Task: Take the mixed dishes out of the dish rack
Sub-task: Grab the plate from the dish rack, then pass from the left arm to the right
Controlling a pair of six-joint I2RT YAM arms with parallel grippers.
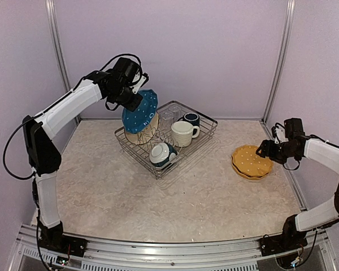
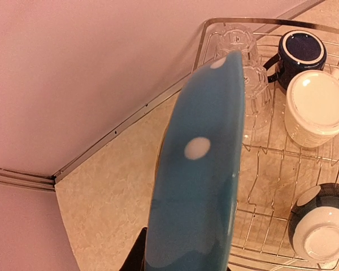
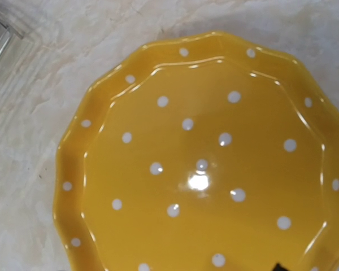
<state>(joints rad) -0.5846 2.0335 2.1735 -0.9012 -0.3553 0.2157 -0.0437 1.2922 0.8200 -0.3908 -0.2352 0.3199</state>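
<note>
My left gripper [image 1: 137,97] is shut on the rim of a blue white-dotted scalloped plate [image 1: 140,112] and holds it on edge, raised above the back-left end of the silver wire dish rack [image 1: 213,121]. The plate shows edge-on down the middle of the left wrist view [image 2: 198,169]. A cream plate [image 1: 142,135] stands in the rack under it. The rack also holds clear glasses [image 1: 170,114], a navy mug [image 1: 191,118], a cream mug [image 1: 183,133] and an overturned teal-and-white bowl [image 1: 163,154]. Yellow dotted plates [image 1: 251,162] lie on the table at right. My right gripper [image 1: 266,148] is open and empty just above them.
The back wall and a metal corner post [image 1: 277,68] stand close behind the rack. In the left wrist view the glasses [image 2: 237,42], navy mug [image 2: 299,51], cream mug [image 2: 317,107] and bowl [image 2: 322,228] sit mouth-down in the rack [image 2: 237,21].
</note>
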